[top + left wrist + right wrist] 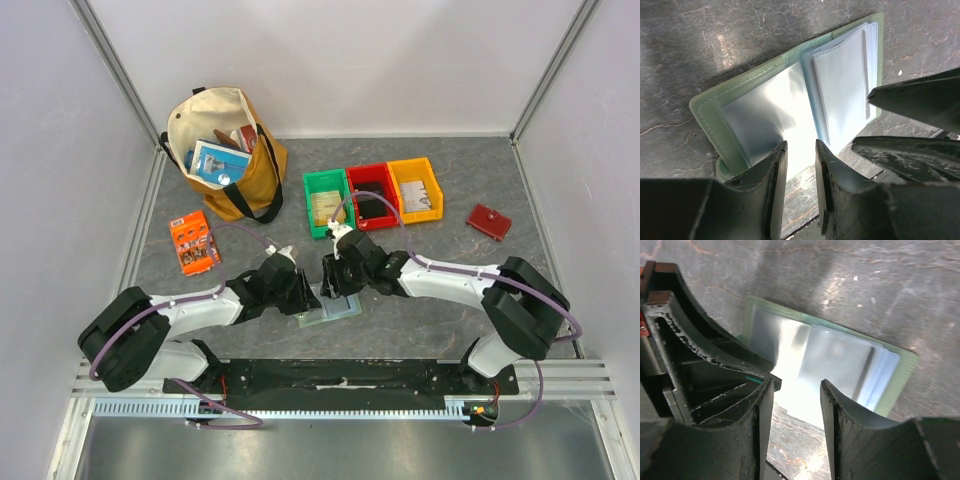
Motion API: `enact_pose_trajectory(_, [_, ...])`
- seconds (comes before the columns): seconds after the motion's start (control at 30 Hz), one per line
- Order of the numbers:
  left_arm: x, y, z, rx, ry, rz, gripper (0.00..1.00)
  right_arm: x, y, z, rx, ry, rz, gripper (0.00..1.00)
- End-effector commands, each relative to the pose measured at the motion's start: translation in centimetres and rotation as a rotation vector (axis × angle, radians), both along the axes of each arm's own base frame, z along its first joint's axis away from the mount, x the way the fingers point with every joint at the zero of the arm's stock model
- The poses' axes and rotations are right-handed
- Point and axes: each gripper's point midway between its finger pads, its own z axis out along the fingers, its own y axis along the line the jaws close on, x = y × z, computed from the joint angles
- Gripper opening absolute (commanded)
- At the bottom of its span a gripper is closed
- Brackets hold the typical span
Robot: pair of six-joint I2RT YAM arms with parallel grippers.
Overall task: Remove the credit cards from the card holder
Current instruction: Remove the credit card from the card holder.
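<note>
The card holder (338, 308) lies open on the grey table, a sage-green cover with glossy pale blue pockets. It lies in the middle of the left wrist view (790, 100) and the right wrist view (840, 357). Glare covers the pockets, and I cannot make out any card in them. My left gripper (305, 296) hangs over the holder's near-left part, jaws a little apart and empty (801, 145). My right gripper (336, 282) hangs over its far side, jaws apart and empty (796, 382). The two grippers are close together, and the right fingers (920, 97) show in the left wrist view.
A tan tote bag (225, 150) with items stands at the back left, with an orange packet (193, 242) in front of it. Green (328, 200), red (374, 193) and yellow (416, 188) bins sit behind the grippers. A small red wallet (489, 221) lies to the right.
</note>
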Motion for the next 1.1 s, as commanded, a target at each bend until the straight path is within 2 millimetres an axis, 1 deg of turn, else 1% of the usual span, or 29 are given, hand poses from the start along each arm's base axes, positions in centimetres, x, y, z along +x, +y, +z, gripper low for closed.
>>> enact_pose_trajectory(0.0, [0.0, 0.7, -1.0, 0.033, 0.013, 0.038, 0.36, 2.0, -2.0, 1.1, -0.112, -0.108, -0.072, 0.51])
enact_pose_trajectory(0.07, [0.0, 0.7, -1.0, 0.032, 0.014, 0.038, 0.36, 2.2, -2.4, 0.7, -0.143, -0.113, -0.078, 0.55])
enact_pose_trajectory(0.17, [-0.1, 0.8, -0.9, 0.032, 0.012, 0.039, 0.36, 2.6, -2.3, 0.5, -0.161, -0.125, -0.073, 0.59])
enact_pose_trajectory(0.27, [-0.1, 0.9, -0.9, 0.033, 0.010, 0.043, 0.36, 3.2, -1.9, 0.8, -0.161, -0.140, -0.068, 0.60])
enact_pose_trajectory(0.33, [-0.2, 1.0, -1.0, 0.035, 0.012, 0.043, 0.36, 3.3, -1.3, 0.6, -0.158, -0.133, -0.051, 0.61])
enact_pose_trajectory(0.4, [-0.2, 1.0, -1.0, 0.035, 0.012, 0.043, 0.36, 3.3, -1.0, 0.4, -0.157, -0.126, -0.043, 0.60])
enact_pose_trajectory(0.53, [-0.2, 1.0, -0.9, 0.034, 0.011, 0.043, 0.36, 3.3, -0.9, -0.5, -0.173, -0.113, -0.036, 0.60])
enact_pose_trajectory(0.7, [-0.2, 1.0, -0.9, 0.034, 0.011, 0.043, 0.36, 3.1, -0.7, -1.1, -0.176, -0.097, -0.024, 0.60])
enact_pose_trajectory(0.83, [-0.1, 1.0, -0.9, 0.033, 0.010, 0.045, 0.36, 2.7, -0.5, -1.6, -0.168, -0.074, -0.012, 0.59])
enact_pose_trajectory(0.9, [-0.2, 1.0, -0.9, 0.033, 0.009, 0.043, 0.35, 2.0, -0.1, -1.9, -0.151, -0.042, 0.012, 0.59])
enact_pose_trajectory(1.07, [-0.2, 1.0, -0.9, 0.033, 0.010, 0.044, 0.36, 1.3, 0.2, -2.1, -0.119, -0.009, 0.012, 0.54])
